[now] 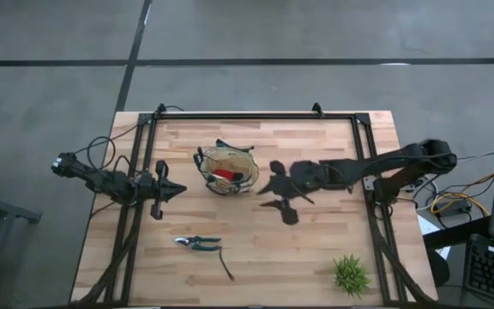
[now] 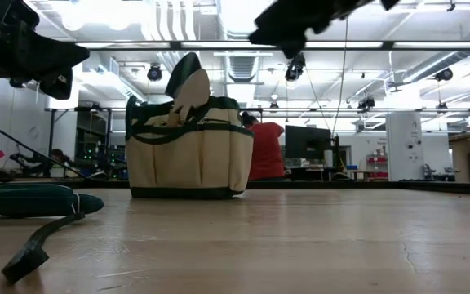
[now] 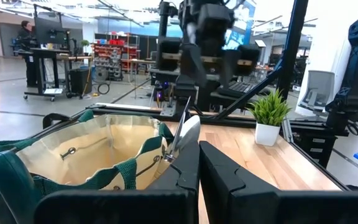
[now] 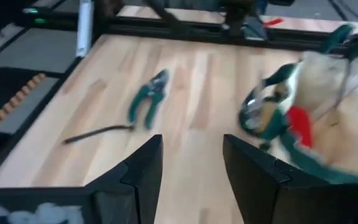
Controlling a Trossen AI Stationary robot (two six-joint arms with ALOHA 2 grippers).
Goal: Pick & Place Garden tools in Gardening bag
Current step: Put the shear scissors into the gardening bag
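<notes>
Right fingers [image 4: 191, 165]: partly open, empty, raised just right of the gardening bag [image 1: 227, 169].
Left fingers [image 3: 197, 180]: pressed together, empty, left of the bag.
Bag: mid-worktop [image 1: 316, 249], red item [image 1: 223, 174] inside.
Pruners [image 1: 197, 243]: near-left worktop.

- We scan the gardening bag [image 2: 189, 155] and find no lettering or brand we can read on its tan fabric.
- We check the green-handled pruners [image 1: 198, 243] on the tabletop [image 1: 316, 249]: no markings we can make out.
- We look to the room behind, its monitors and shelves: any signs there are too small or blurred for us to read.
</notes>
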